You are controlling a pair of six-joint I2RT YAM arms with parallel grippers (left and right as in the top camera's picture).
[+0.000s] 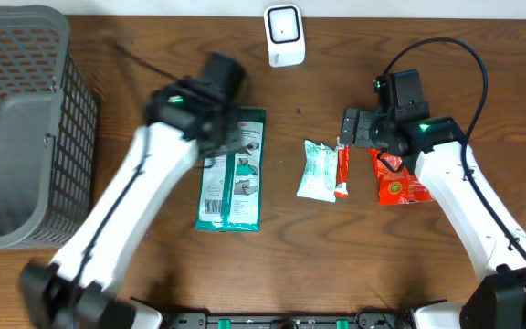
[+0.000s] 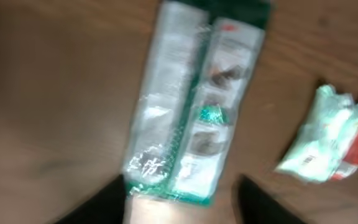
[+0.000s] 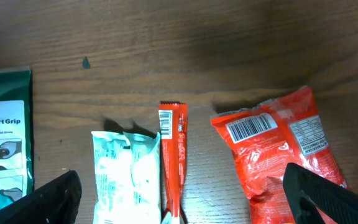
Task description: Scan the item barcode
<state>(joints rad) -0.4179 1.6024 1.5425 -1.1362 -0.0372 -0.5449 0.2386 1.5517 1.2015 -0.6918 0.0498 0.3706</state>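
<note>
Dark left fingers (image 2: pixel 101 205), nearest the lens: spread apart, grasping nothing, poised over the near end of the task's likely item, though the view is blurred. Item: flat green-and-white film pack of gloves (image 1: pixel 240 196), lying face up on the brown wooden desk (image 1: pixel 336 265), left of centre, barcode showing on the visible face. Just right of it: white-and-teal crinkled pouch (image 1: pixel 318 171), with a slim red stick packet (image 1: pixel 342 174) touching its right edge. Further right: red-orange foil snack bag (image 3: pixel 278 149), barcode (image 3: pixel 250 127) face up. Right fingers (image 3: pixel 48 199): released to full spread above these three, empty. White upright scanner (image 1: pixel 284 35): far edge of the desk, well apart from every item. Container: grey slatted plastic basket (image 1: pixel 71 100), far left; nothing visible inside. Hazards, as judged: slick flat film may slide out of a pinch at one end; the face-up code may reach the scanner facing the wrong way; wide right fingers could drag stick and pouch together.
</note>
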